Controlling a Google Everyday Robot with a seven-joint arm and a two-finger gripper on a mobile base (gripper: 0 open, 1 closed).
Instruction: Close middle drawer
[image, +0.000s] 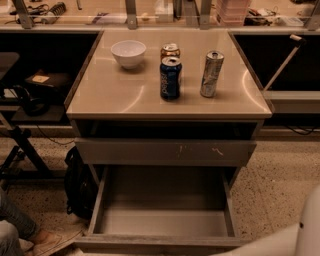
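Note:
The middle drawer (165, 220) is pulled far out at the bottom of the cabinet. Its smooth grey floor is bare and its plain front panel (160, 243) lies along the lower edge of the view. Above it is the drawer front with white scuff marks (165, 151), standing slightly out from the cabinet. My gripper is out of view. Only a white rounded part of my arm (302, 232) shows at the bottom right corner, right of the open drawer's front corner.
On the cabinet top (115, 95) stand a white bowl (128, 52), a blue can (170, 78), an orange can (170, 50) and a silver can (212, 73). A black backpack (79, 182) leans left of the drawer. A person's leg and shoe (30, 239) are at the bottom left.

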